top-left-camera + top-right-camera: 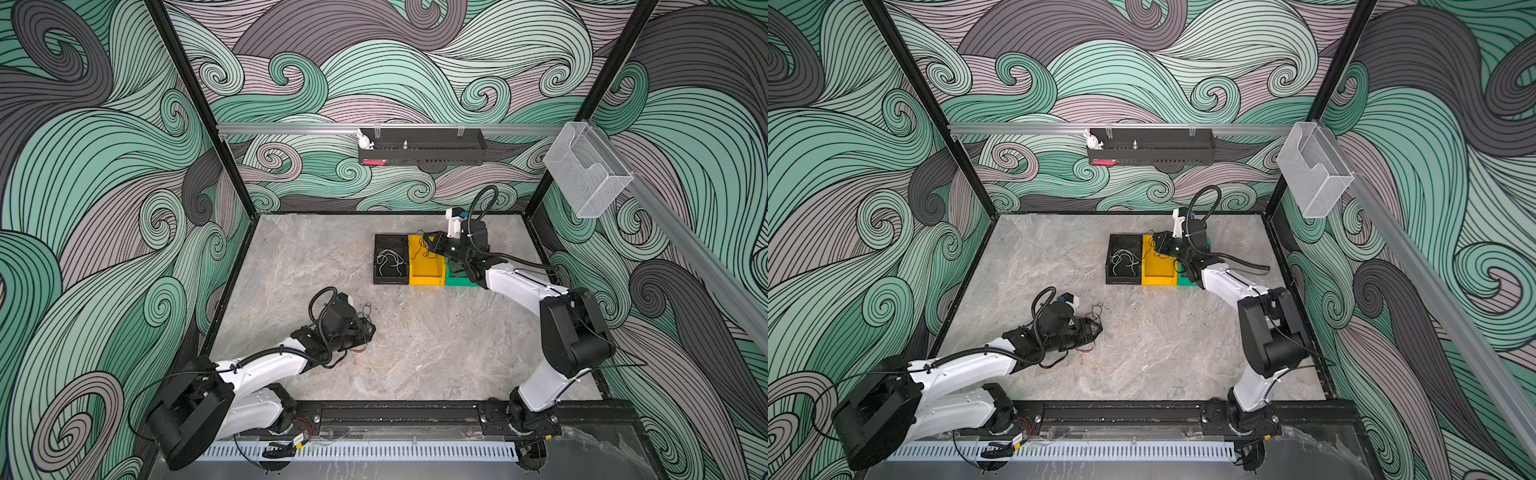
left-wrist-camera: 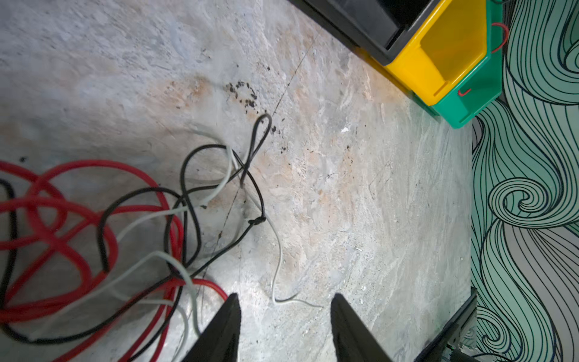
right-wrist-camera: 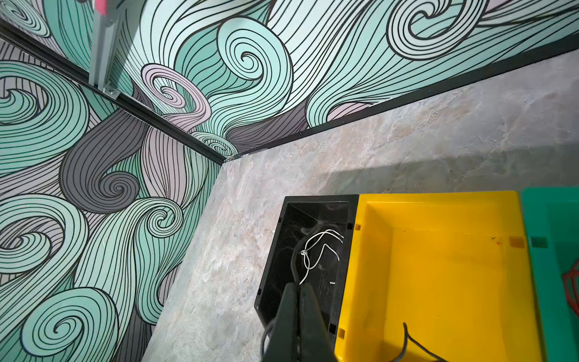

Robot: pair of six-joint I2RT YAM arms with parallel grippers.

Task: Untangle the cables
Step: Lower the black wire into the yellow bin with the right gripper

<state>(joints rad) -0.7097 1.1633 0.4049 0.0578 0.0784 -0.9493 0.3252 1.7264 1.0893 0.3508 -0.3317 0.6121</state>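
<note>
Marbled tabletop [image 1: 415, 353] | left gripper [image 2: 285, 297] spread by looped cables [image 2: 185, 200] | right gripper [image 3: 297, 286] pinching black cable [image 3: 292, 266]

Both top views look down from high at 6 o'clock toward 12, over the surface [image 1: 415, 353]. Wrist views ride close behind left pincer [image 2: 285, 296] and right pincer [image 3: 299, 284], sharing the yellow bin [image 2: 451, 47] [image 3: 438, 266].

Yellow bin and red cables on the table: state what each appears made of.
Yellow bin: likely moulded plastic, smooth and slightly glossy, with rounded rim and moulded slots. Red cables: probably rubbery-sheathed wire, smooth with soft sheen, lying in limp loops.
</note>
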